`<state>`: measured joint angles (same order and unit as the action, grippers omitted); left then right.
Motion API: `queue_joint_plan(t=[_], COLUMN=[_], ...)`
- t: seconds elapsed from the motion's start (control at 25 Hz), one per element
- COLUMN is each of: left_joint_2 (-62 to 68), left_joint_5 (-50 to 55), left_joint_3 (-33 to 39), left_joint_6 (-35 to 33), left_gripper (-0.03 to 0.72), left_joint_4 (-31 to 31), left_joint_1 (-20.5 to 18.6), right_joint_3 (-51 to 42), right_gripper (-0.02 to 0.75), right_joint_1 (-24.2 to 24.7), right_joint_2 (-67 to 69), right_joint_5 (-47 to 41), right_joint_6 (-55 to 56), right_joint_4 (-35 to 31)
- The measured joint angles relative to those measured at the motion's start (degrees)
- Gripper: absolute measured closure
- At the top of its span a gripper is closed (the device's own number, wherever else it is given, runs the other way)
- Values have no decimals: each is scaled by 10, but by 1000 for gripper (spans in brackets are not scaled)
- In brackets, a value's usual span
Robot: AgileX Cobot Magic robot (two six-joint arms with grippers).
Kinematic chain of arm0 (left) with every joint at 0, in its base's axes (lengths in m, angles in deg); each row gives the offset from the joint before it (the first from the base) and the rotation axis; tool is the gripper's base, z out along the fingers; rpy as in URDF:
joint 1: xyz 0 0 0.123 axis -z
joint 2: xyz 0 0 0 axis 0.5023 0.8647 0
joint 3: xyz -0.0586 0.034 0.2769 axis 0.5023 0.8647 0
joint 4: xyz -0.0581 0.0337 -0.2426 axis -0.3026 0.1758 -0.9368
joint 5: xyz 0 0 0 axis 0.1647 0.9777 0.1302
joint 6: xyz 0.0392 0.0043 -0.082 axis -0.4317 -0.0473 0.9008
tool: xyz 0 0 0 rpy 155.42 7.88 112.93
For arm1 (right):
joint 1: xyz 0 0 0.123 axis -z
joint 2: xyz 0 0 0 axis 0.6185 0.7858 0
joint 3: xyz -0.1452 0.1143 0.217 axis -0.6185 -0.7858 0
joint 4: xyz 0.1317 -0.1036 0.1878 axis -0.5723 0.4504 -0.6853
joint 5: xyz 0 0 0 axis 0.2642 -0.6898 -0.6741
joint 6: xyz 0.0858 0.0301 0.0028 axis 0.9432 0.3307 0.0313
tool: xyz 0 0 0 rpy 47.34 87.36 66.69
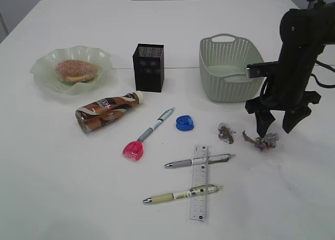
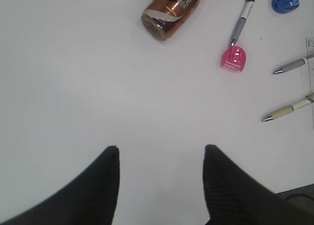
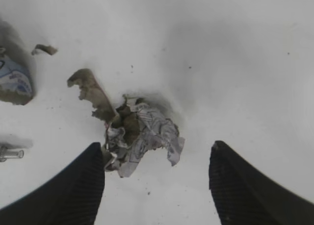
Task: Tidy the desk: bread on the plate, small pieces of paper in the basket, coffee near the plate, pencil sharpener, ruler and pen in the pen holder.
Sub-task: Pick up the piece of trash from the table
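Desk point(image 1: 63, 187) — white, seamed (pale wall behind) — under scattered pens point(image 1: 198, 160).

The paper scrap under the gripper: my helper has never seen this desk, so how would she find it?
Start at the green basket at the back right, then look toward the near edge, below the black right gripper. The paper scrap lies between its open jaws. It is the crumpled one farther right; the other scrap lies apart to its left.
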<state>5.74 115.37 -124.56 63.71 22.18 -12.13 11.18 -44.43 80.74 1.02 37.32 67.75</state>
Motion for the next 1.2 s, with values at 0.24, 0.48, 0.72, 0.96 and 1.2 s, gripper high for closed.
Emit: queue_joint_plan(t=[0.24,0.48,0.72,0.96,1.2], left_joint_2=[0,0,0,0,0], left_joint_5=[0,0,0,0,0], left_joint_3=[0,0,0,0,0], left_joint_6=[0,0,0,0,0], left_gripper=[286,286,286,297,302], left_joint_4=[4,4,5,6,6], left_joint_1=[0,0,0,0,0], right_joint_3=[0,0,0,0,0], right_gripper=[246,246,246,246,251], right_joint_1=[0,0,0,0,0], right_joint_2=[0,9,25,35,35], right_joint_5=[0,0,-1,-1,-1], right_joint_6=[0,0,0,0,0], right_joint_4=[-8,-22,-24,-25,-27])
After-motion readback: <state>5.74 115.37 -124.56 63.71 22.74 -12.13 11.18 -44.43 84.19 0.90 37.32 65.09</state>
